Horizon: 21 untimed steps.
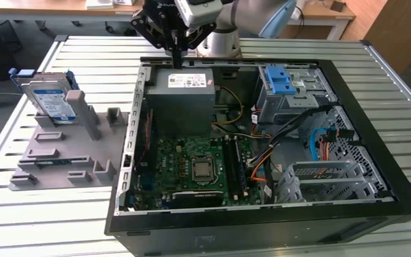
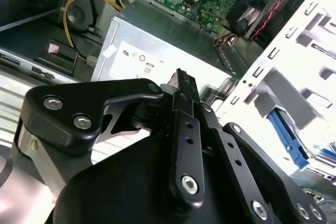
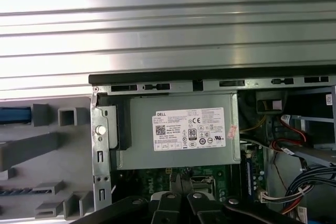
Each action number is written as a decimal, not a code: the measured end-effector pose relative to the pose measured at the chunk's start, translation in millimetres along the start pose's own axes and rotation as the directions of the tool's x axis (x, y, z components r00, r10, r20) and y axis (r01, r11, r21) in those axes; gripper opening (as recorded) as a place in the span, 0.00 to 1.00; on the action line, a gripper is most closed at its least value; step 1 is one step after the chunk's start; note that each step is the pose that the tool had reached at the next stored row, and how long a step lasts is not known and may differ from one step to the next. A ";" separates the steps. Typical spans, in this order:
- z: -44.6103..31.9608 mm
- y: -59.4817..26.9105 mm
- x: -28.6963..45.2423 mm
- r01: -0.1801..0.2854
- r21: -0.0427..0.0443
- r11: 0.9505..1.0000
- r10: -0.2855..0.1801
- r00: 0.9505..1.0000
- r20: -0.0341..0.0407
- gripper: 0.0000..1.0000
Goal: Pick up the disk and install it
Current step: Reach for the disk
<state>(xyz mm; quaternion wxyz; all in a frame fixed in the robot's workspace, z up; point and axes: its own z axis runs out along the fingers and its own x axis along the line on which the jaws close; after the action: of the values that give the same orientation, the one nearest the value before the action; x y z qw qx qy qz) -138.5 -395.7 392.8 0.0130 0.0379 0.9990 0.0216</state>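
Gripper [image 1: 176, 61], clenched on nothing, hangs over the power supply [image 1: 184, 93]. Well apart, the disk [image 1: 53, 103] stands on edge in a slotted rack [image 1: 62, 155], presumably to keep its sides graspable.

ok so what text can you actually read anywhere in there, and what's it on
Power supply, white label: "DELL" and an "80" mark; the rows of fine print are too small to read.
Disk, white-and-blue label: too small to read.
Motherboard, white markings: too small to read.
No other text can be quoted with confidence.
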 end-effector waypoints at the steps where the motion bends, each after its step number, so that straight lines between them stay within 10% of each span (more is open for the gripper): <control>1: 0.0 0.2 0.9 0.000 0.000 1.000 0.000 1.000 0.000 0.11; 21: 0.6 0.5 22.4 0.000 0.000 1.000 0.000 1.000 -0.002 0.11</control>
<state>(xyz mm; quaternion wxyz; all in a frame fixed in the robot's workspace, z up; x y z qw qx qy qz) -160.7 -393.4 391.6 0.0121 0.0379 0.9990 0.0217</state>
